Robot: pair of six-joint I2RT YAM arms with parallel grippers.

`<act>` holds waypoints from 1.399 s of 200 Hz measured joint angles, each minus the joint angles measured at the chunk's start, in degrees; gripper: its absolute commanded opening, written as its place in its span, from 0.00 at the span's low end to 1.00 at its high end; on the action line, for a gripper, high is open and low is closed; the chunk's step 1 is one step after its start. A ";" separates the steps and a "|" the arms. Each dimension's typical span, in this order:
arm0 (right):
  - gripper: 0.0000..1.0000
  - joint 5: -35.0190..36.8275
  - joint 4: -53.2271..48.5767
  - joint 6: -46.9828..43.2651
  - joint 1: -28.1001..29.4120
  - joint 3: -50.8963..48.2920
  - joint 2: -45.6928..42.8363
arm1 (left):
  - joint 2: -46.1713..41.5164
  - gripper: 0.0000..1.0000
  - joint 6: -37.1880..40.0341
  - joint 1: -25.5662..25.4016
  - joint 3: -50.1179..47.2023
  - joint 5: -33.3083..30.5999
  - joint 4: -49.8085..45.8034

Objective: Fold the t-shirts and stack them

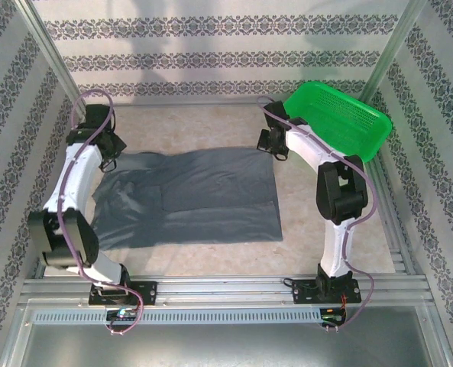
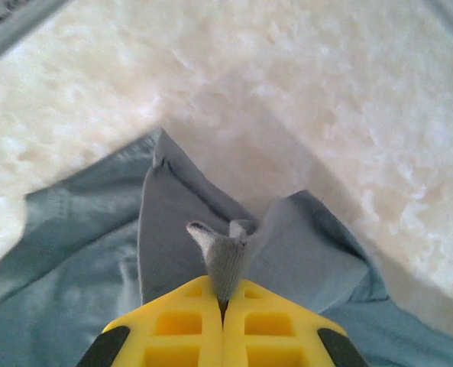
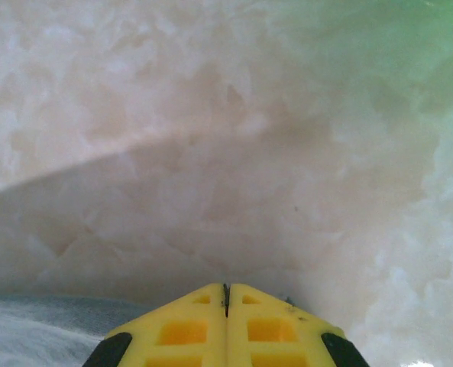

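Pinching t-shirt [image 1: 203, 195] fold: left fingers [image 2: 182, 325] | right fingers [image 3: 184, 330] together, pinching the t-shirt's far right corner, bases cropped

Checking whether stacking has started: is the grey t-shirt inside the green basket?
No, the t-shirt lies spread on the table, apart from the green basket at the far right corner.

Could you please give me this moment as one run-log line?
left gripper: shut on t-shirt | right gripper: shut on its far right corner
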 measured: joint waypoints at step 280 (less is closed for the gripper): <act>0.20 -5.55 -2.67 1.66 3.37 -28.92 -17.86 | -27.10 0.00 -15.13 1.97 -30.88 -10.73 -11.54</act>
